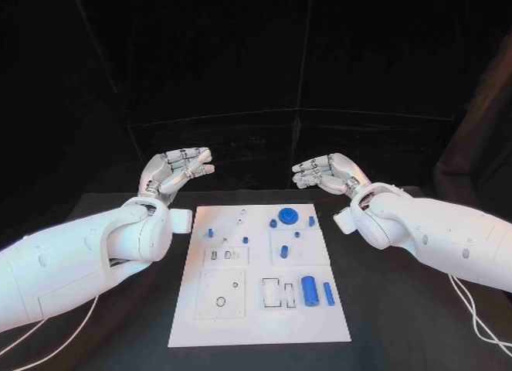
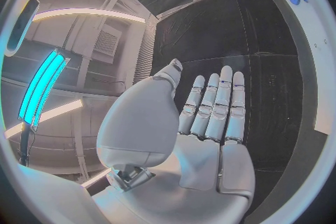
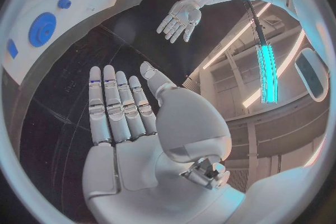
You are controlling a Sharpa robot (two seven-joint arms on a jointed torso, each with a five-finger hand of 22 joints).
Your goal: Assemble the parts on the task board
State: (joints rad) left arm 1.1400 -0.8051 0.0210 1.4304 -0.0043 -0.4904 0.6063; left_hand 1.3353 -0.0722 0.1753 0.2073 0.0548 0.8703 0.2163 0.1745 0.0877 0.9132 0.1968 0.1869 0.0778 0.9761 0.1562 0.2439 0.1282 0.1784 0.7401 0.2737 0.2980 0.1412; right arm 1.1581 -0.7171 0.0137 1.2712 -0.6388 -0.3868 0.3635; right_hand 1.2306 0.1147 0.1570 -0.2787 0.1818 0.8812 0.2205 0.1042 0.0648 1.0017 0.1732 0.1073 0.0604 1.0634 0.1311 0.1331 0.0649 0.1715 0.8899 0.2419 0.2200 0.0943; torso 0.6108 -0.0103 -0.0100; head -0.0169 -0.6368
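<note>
I have both hands up in the air past the far end of the board (image 1: 200,325). My left hand (image 1: 178,170) holds nothing. In the left wrist view its fingers (image 2: 217,106) are straight and side by side, palm flat. My right hand (image 1: 328,171) holds nothing too, and in the right wrist view its fingers (image 3: 115,103) are stretched out the same way. From the head view the fingers look a bit bent, but nothing is in them.

The board lies flat in the middle of the black table (image 1: 411,325), between my two arms. The parts sit on it. A round blue gear (image 1: 288,215) is near the far end. A fat blue peg (image 1: 309,291) and a thin blue bar (image 1: 328,294) lie near the close end, side by side. Small blue bits (image 1: 283,251) are dotted in the middle. I think no part is picked up yet, so the job looks to be at its start.

What could go wrong? The parts are small and my hands are big. If I come down too fast, I may knock a bit out of its spot. The peg is round and looks smooth, so I think it may roll or slip from my fingers. The thin bar lies close to the peg, so I may bump one when I grab the other.

The board looks hard and white, with small holes and cut-out slots. The hands look like dull white plastic. The table looks dull and dark.
</note>
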